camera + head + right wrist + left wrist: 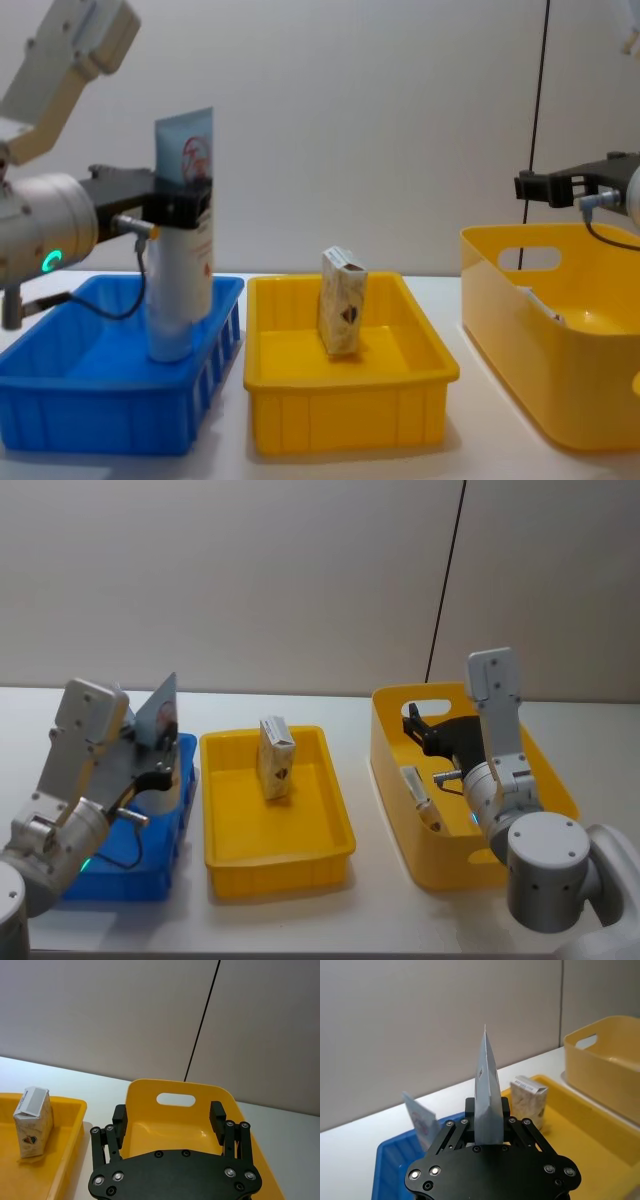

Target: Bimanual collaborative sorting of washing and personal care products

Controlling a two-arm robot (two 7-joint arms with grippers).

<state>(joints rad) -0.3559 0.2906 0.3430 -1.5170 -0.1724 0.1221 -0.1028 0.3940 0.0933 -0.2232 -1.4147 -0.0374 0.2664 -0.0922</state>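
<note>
We see the left gripper point(486, 1111) over the blue bin point(120, 885) at the table's left end, fingers clamped on a squeeze tube point(485, 1072). The tube stands upright, crimped flat end up and red mark showing, with its lower end down inside the bin. A second tube point(418, 1118) leans in the same bin just behind it, close to the held one.

In the middle sits the shallow yellow tray point(341, 815), and there's one cream box point(276, 760) upright on its floor toward the far end, dark emblem on its side, nothing touching it.

Over on the right, the right gripper point(168, 1112) hangs above the deep yellow basket point(440, 865), pointing at its handle cut-out. Its fingers point(120, 1116) are spread wide with nothing between them. Down in that basket a pale item point(418, 796) leans against the near left wall; we can't tell which product it is. The basket's high walls ring it on every side.

A black cable point(446, 580) runs down the wall behind.
</note>
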